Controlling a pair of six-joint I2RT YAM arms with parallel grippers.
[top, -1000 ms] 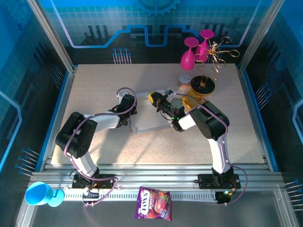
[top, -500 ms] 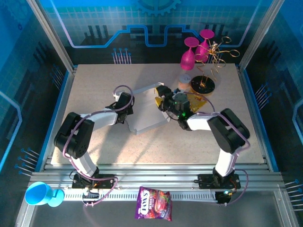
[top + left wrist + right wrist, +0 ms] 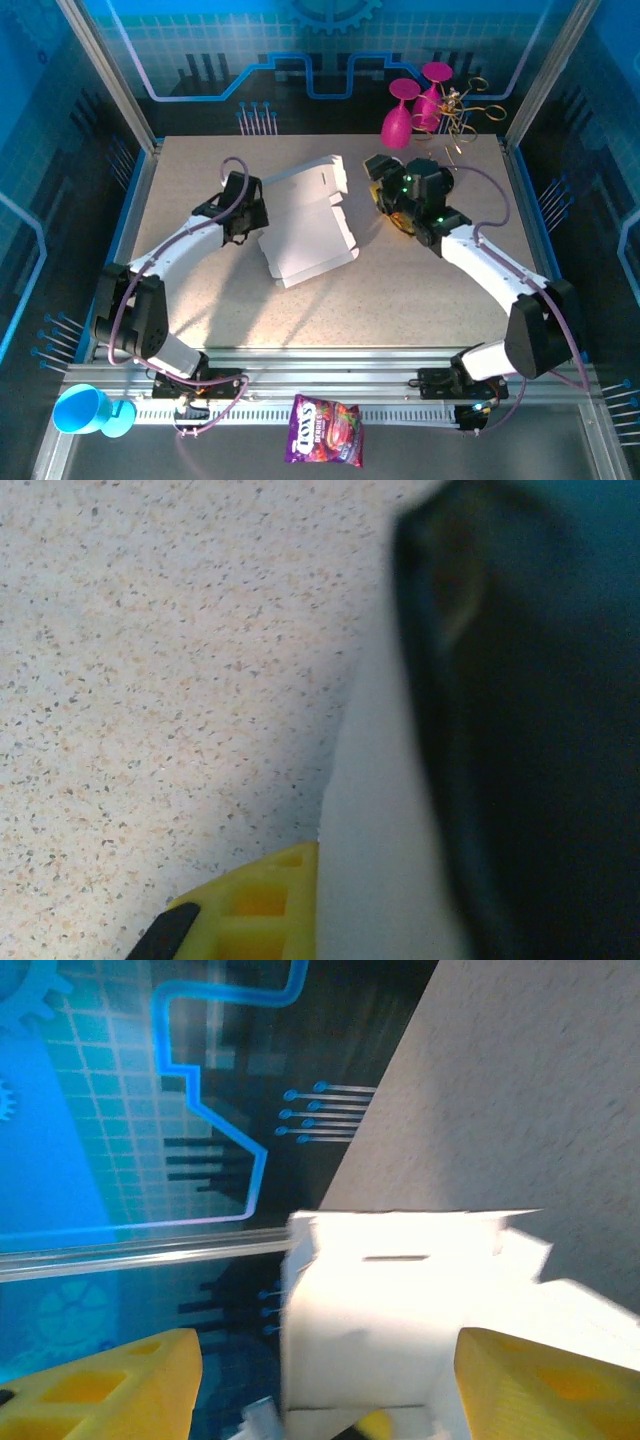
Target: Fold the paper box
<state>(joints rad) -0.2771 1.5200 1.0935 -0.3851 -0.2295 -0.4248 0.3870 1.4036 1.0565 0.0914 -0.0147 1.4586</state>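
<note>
1. Where the bottom edge of the top view runs past the arm bases, a purple candy bag (image 3: 325, 430) lies at lower centre. A blue cup (image 3: 85, 410) sits at lower left. Both are off the speckled worktop (image 3: 440, 300).
2. The paper box (image 3: 305, 235) lies near the centre of the worktop, partly folded. One white panel rests flat on the surface, and a second panel with a slot stands up behind it, toward the top of the frame.
3. The left pincer (image 3: 250, 213) is clenched on the box's left edge. In the left wrist view a yellow finger (image 3: 255, 910) sits tight against the white card.
4. The right pincer (image 3: 376, 186) hovers just right of the raised panel, apart from it and released. The right wrist view shows its yellow fingers (image 3: 110, 1385) spread wide, with the slotted panel beyond the gap.
5. Farthest back, at upper right, pink glasses (image 3: 398, 122) and a gold wire ornament (image 3: 462, 105) stand by the worktop's rear edge.
</note>
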